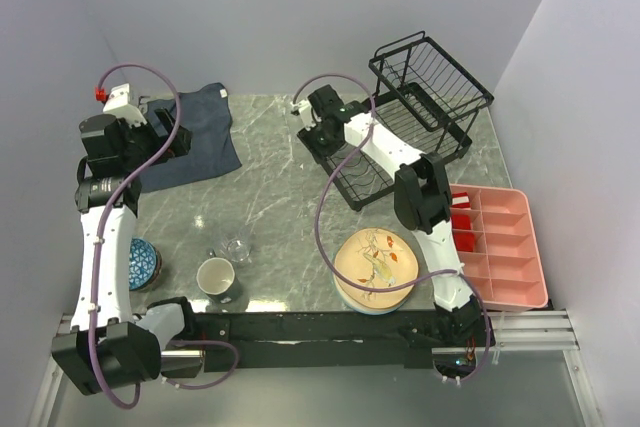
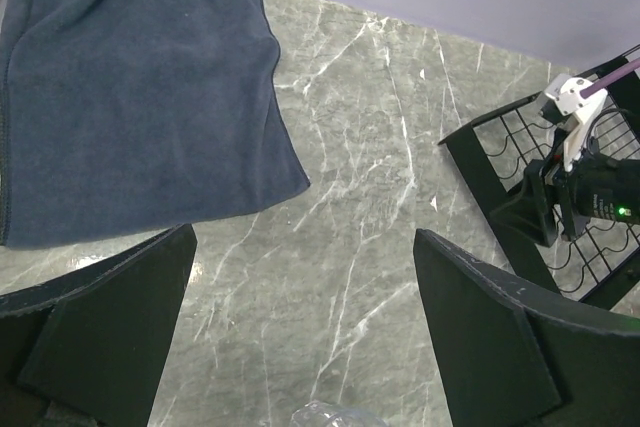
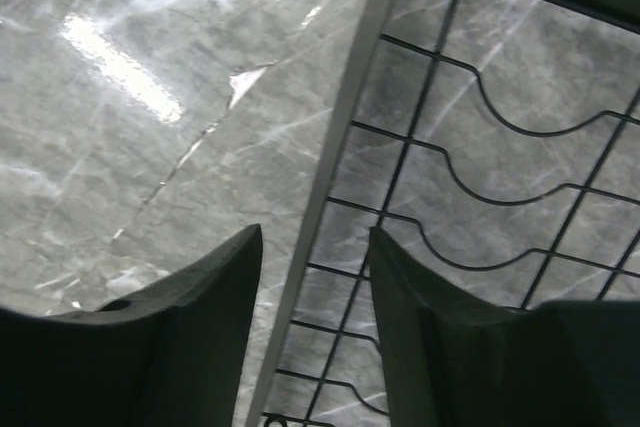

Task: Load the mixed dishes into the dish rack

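Top external: dish rack (image 1: 405,142) sits far right on the marble table (image 1: 270,197), tall wire section at the back. All dishes in view are on the table, near side: peach plate (image 1: 375,267) near right beside the right arm's base, white mug (image 1: 216,277) near centre-left, clear glass (image 1: 238,247) just beside the mug on its far side, blue bowl (image 1: 143,262) near left against the left arm. Pink tray (image 1: 505,247) is right of the plate, and the dark blue cloth (image 1: 195,137) lies far left. Right gripper (image 3: 315,237) is at the rack's left edge. In the right wrist view the jaws straddle that edge bar and are partly drawn in, with a sliver of gap visible on both sides, so the claw is released and not clamped on the rack. Left gripper (image 2: 305,247) hovers by the cloth with its jaws spread wide and nothing between them. The left wrist view shows bare marble below it, the cloth at upper left and the rim of the glass at the bottom edge.
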You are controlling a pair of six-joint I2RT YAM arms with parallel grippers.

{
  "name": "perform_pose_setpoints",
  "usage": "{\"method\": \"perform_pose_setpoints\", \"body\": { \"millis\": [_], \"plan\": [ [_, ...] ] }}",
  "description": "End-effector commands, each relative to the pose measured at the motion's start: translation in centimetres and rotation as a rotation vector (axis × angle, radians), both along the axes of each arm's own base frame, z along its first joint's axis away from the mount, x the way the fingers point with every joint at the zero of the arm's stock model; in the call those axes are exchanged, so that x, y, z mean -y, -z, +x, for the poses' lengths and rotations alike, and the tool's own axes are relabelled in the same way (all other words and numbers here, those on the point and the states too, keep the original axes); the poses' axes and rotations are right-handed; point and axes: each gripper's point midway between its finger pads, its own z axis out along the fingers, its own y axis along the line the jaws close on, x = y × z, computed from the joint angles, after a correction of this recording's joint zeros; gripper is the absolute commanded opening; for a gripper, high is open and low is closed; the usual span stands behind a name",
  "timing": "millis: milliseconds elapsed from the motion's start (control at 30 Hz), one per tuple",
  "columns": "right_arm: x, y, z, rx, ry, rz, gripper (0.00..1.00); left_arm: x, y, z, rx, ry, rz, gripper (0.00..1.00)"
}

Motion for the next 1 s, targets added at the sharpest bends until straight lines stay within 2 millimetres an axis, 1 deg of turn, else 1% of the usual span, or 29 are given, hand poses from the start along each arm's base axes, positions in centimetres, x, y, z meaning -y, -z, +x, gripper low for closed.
{"method": "perform_pose_setpoints", "body": {
  "millis": [0,33,100,133,233,267,300,367,433,467,533,567,600,633,667,700,767,800,867,967],
  "plan": [
    [0.3,-1.2,1.0,0.037,-0.009,0.004,0.49,0.2,-1.0,0.3,0.038,0.017,0.000,0.98],
    [0.3,-1.2,0.7,0.031,-0.018,0.000,0.43,0.1,-0.9,0.3,0.036,0.017,-0.001,0.98],
    [0.2,-1.4,0.3,0.028,-0.048,-0.003,0.36,0.2,-0.7,0.3,0.033,0.018,-0.002,0.98],
    [0.2,-1.3,-0.1,0.020,-0.064,-0.011,0.30,0.2,-0.5,0.3,0.030,0.018,-0.003,0.98],
    [0.5,-1.1,-1.5,0.002,-0.120,-0.034,0.21,0.2,0.0,0.1,0.023,0.019,-0.005,0.98],
    [0.3,-1.7,-2.0,0.009,-0.144,-0.033,0.19,0.2,0.0,0.1,0.026,0.020,-0.003,0.98],
    [0.6,-1.0,-2.7,-0.004,-0.178,-0.055,0.17,0.2,0.1,0.1,0.026,0.019,-0.001,0.98],
    [0.4,-1.3,-3.8,-0.005,-0.226,-0.069,0.12,0.3,0.3,-0.1,0.027,0.022,0.000,0.98],
    [0.5,-0.9,-5.2,-0.038,-0.290,-0.081,0.06,0.3,0.4,-0.3,0.029,0.024,0.004,0.98],
    [0.3,-1.2,-5.8,-0.045,-0.316,-0.078,0.05,0.4,0.4,-0.4,0.031,0.026,0.007,0.98],
    [0.4,-0.9,-7.2,-0.079,-0.388,-0.088,0.01,0.3,0.5,-0.5,0.035,0.024,0.011,0.98],
    [0.1,-1.4,-7.9,-0.080,-0.424,-0.074,0.01,0.4,0.5,-0.5,0.038,0.025,0.011,0.98],
    [0.2,-1.1,-8.8,-0.085,-0.485,-0.089,0.00,0.4,0.5,-0.5,0.043,0.025,0.010,0.97],
    [0.0,-1.1,-9.4,-0.084,-0.520,-0.090,0.00,0.4,0.5,-0.7,0.044,0.026,0.011,0.98],
    [-0.1,-1.9,-9.9,-0.070,-0.560,-0.074,0.00,0.4,0.6,-0.7,0.045,0.024,0.010,0.97],
    [-0.1,-1.3,-10.9,-0.068,-0.634,-0.094,0.00,0.4,0.6,-0.7,0.045,0.024,0.009,0.97],
    [-0.1,-1.7,-11.5,-0.038,-0.716,-0.112,0.00,0.4,0.8,-0.8,0.044,0.025,0.011,0.97],
    [-0.1,-1.4,-12.4,-0.053,-0.749,-0.123,0.00,0.5,0.9,-0.9,0.044,0.026,0.011,0.97],
    [-0.2,-1.4,-13.0,-0.052,-0.807,-0.142,0.00,0.4,0.9,-1.0,0.045,0.020,0.015,0.97],
    [-0.8,-1.6,-14.1,-0.066,-0.856,-0.143,0.00,0.3,0.9,-1.1,0.048,0.016,0.018,0.97]
  ]
}}
